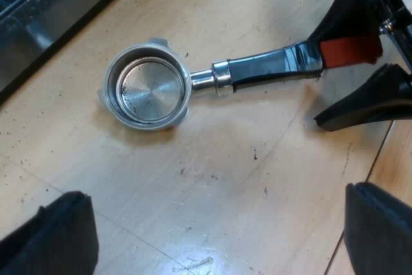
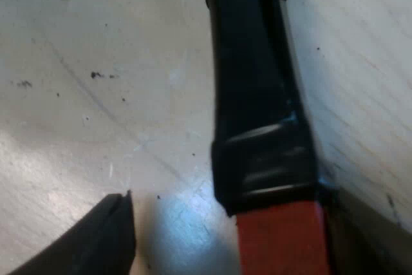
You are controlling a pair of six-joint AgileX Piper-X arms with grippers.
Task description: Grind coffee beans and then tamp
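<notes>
The left gripper hangs above the pale wooden worktop, looking steeply down on it. Its jaws stand wide, with nothing between its two black fingers but bare wood.

The right gripper is low at the far end of the holder's handle, one finger on each side of it. Its jaws are parted and not clamped. In the right wrist view one finger is clearly apart from the handle, with worktop showing in the gap. The other dark finger lies close against the red end; I cannot tell whether it touches.

The round shiny metal holder lies loose on the worktop with its open side up, near the dark metal base of the espresso machine but apart from it. Its basket looks empty, showing a bright ringed floor with a few dark traces at the rim. Small metal lugs stick out from the bowl's edge. A short steel neck joins the bowl to a glossy black handle, which lies flat on the wood and ends in a red section between the right gripper's fingers.

Dark specks are scattered over the worktop around the holder.
</notes>
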